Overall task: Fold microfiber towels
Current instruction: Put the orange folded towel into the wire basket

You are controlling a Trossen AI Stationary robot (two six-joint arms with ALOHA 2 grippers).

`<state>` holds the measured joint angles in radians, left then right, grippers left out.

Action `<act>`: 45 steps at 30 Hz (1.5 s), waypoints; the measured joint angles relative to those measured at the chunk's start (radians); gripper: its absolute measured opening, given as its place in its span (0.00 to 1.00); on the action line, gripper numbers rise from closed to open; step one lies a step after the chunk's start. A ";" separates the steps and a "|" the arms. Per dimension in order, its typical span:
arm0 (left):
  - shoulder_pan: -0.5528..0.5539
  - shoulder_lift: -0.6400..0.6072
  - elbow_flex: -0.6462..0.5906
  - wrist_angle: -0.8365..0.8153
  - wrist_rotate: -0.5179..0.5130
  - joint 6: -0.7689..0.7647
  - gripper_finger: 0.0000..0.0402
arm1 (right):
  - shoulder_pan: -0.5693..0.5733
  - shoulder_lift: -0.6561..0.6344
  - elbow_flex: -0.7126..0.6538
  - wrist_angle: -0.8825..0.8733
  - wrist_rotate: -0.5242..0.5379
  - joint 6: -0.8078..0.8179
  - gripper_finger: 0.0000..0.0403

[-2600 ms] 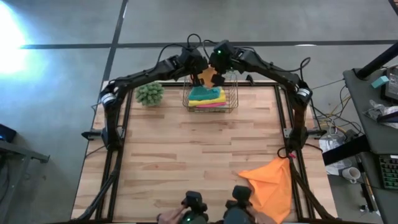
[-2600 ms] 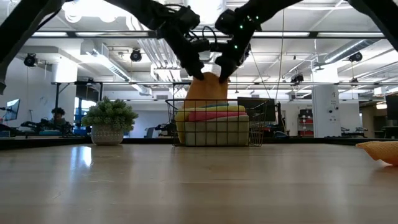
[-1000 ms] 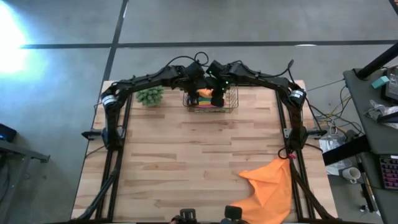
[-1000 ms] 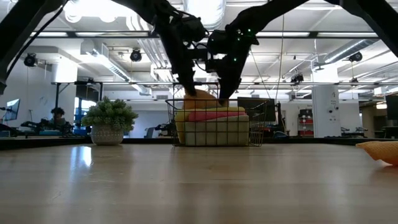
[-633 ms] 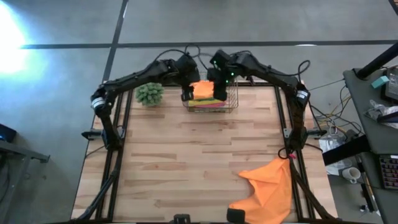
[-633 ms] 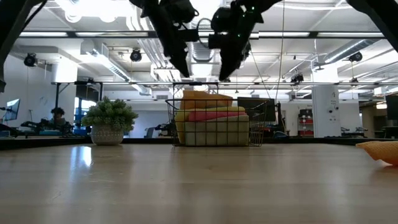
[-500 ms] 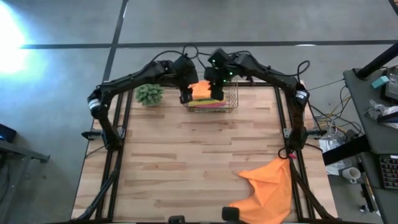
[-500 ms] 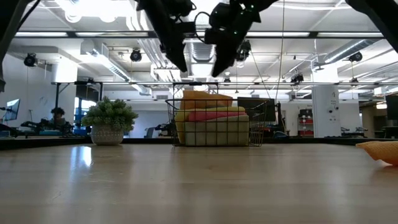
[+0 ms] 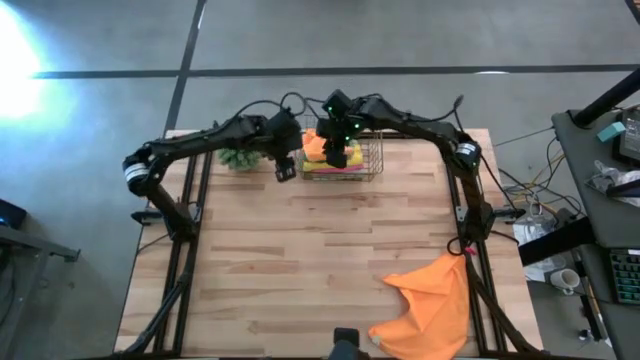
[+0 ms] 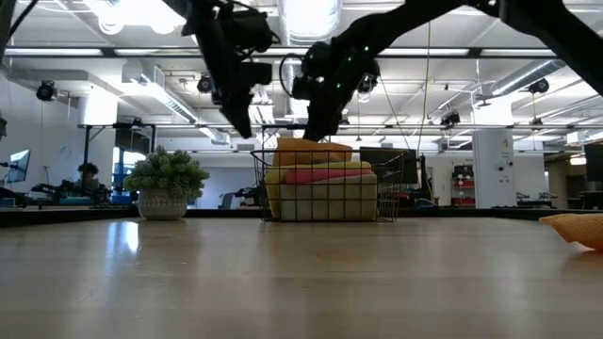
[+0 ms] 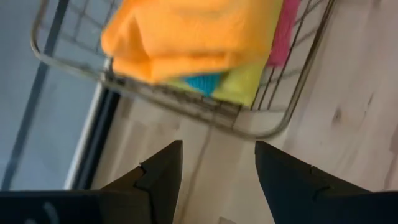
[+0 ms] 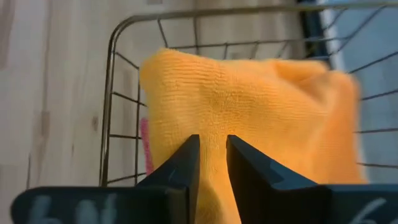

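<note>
A big lab or workshop: bright ceiling lights (image 10: 141,11), pipes overhead, desks with screens (image 10: 19,162) behind the wooden table (image 10: 301,282).

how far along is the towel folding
Done: a folded orange towel tops the stack of folded towels in the wire basket. In hand: nothing; the left pincer is open beside the basket and the right pincer hangs narrowly parted over the orange towel. Left: one unfolded orange towel lies crumpled at the table's near right corner.
</note>
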<state>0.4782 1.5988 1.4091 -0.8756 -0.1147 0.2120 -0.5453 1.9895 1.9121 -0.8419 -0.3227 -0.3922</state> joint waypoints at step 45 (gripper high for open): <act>-0.001 -0.207 -0.258 0.160 -0.051 -0.173 0.46 | -0.007 -0.132 -0.119 -0.145 0.062 0.111 0.11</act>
<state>0.4775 1.3922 1.1515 -0.7158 -0.1661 0.0387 -0.5524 1.8574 1.7931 -0.9870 -0.2606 -0.2815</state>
